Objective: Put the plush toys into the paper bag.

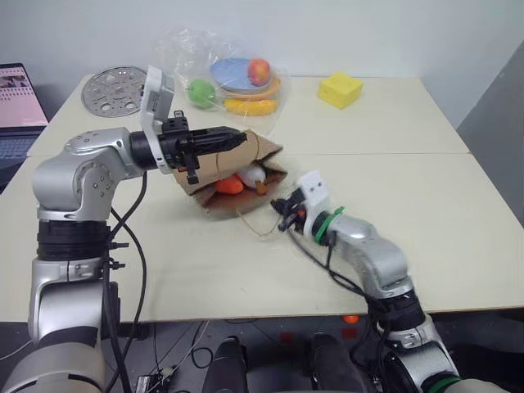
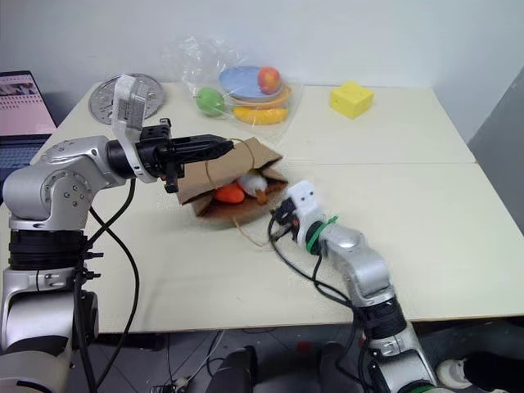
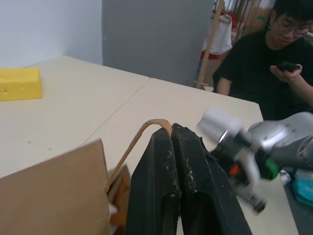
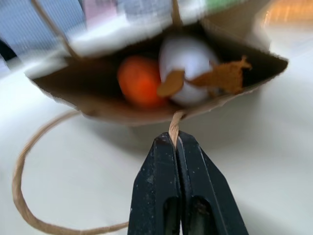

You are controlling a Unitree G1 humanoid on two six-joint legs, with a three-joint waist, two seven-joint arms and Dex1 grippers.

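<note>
No writing legible. Left tool [image 1: 233,139] level at frame centre, closed on bag [image 1: 264,151] handle; right tool [image 4: 175,142] pinched on lower handle [image 4: 172,128]; toys [image 4: 182,71] inside.

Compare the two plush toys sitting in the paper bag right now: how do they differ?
The carrot plush is solid orange; the egg plush is white with brown legs. The carrot plush lies deeper, toward one side of the paper bag; the egg plush sits beside it with its legs reaching the mouth. Both are inside the bag, which lies tipped on the table.
</note>
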